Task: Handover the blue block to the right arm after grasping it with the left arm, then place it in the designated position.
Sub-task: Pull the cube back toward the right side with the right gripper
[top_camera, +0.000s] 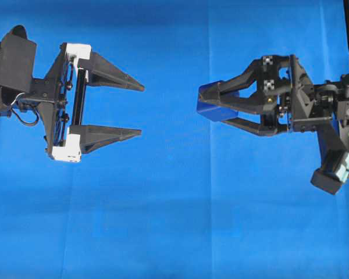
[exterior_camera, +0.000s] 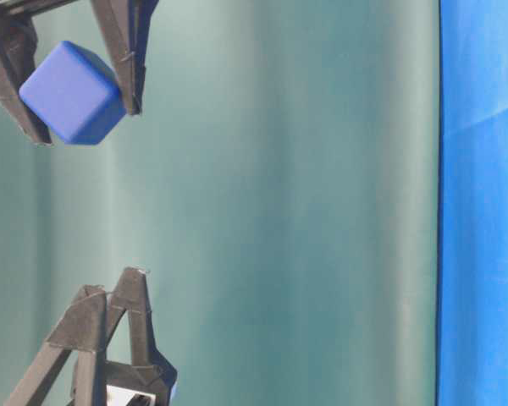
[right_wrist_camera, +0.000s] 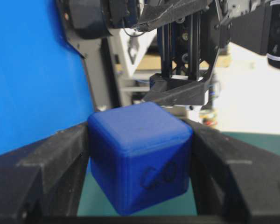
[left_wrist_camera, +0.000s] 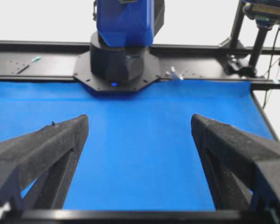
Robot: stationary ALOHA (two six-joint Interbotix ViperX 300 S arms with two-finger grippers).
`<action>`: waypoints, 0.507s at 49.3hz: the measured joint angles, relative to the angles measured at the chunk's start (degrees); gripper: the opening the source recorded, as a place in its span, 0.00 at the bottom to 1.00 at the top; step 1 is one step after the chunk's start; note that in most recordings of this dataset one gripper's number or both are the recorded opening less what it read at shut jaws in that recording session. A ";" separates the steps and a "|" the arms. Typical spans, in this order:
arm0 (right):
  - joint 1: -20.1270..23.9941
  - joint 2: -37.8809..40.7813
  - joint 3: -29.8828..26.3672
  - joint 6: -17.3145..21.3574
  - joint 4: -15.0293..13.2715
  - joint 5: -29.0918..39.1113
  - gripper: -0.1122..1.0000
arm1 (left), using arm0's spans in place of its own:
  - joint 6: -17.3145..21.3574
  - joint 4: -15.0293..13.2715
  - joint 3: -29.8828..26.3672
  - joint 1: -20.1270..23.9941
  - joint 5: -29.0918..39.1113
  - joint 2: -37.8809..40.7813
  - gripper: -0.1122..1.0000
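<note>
Right gripper [top_camera: 212, 107] pinches blue block [top_camera: 208, 100], centre-right of overhead view. Left gripper [top_camera: 141, 110] at left, spread wide, holding nothing.

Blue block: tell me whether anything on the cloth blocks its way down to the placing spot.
Nothing visible does. The blue block sits clamped in the right pincer; the left pincer stands open and apart, and the blue cloth shows no objects. The spot itself is not discernible.

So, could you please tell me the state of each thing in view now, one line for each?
left gripper: open wide, empty, apart from the block.
right gripper: shut on the blue block, fingers pressing on two opposite faces.
blue block: held off the cloth, tilted, at the right gripper's fingertips.
blue cloth: flat, with faint fold lines.
</note>
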 measured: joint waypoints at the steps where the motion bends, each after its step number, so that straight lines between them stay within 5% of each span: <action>1: 0.00 0.00 0.00 0.79 0.44 0.00 0.58 | 0.18 0.00 0.00 0.00 0.00 0.09 0.94; 10: 0.00 0.00 0.00 9.58 4.04 0.00 0.58 | 0.62 0.00 0.00 0.00 0.00 0.00 0.94; 25: 0.00 -0.62 0.00 30.59 7.29 0.00 0.58 | 0.79 0.09 0.00 0.00 0.00 0.00 0.94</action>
